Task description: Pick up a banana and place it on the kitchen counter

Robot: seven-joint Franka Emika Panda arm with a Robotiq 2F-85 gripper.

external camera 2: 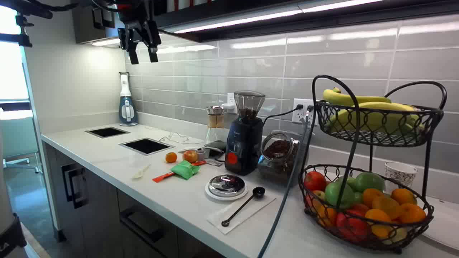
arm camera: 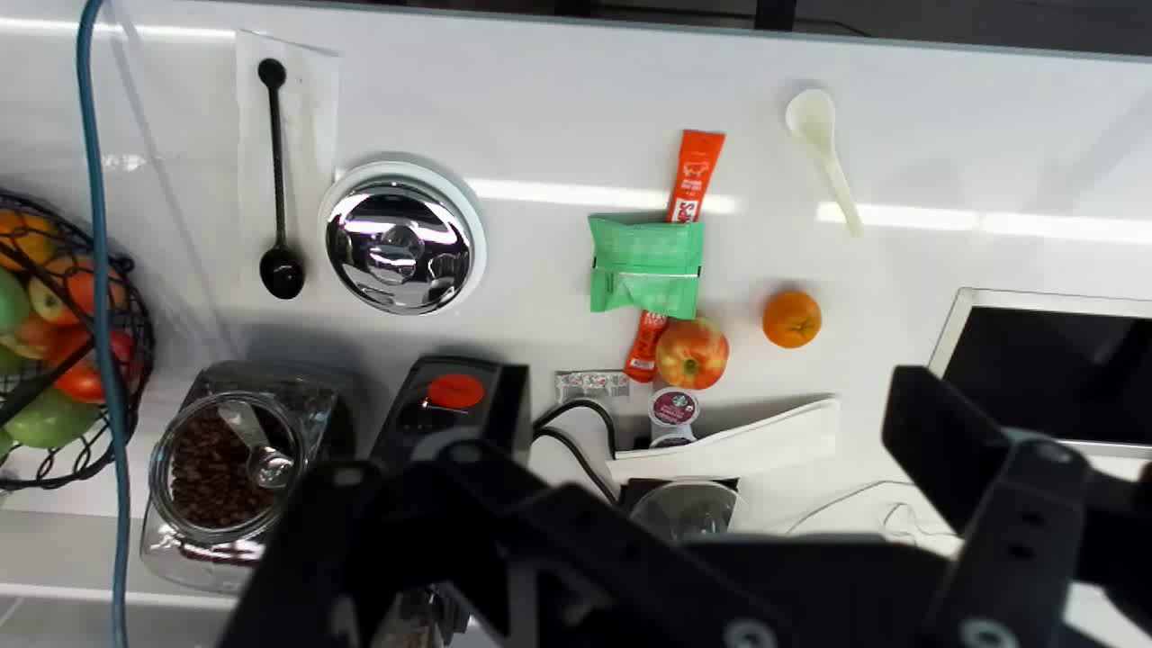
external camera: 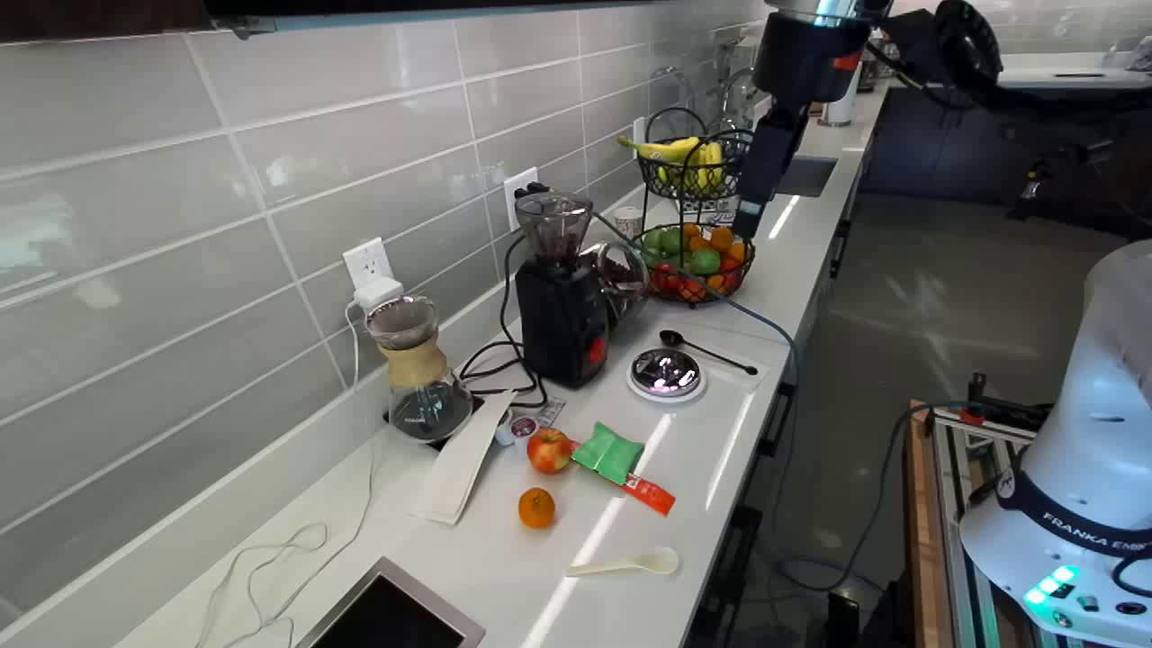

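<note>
Two wire baskets, bananas above, mixed fruit below; gripper spread wide.

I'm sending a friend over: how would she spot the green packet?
Along the tiled wall runs a white counter. On it, find the apple near a loose orange. The packet lies beside that apple, across a slim red wrapper; of these, only it is squarish and green.
</note>
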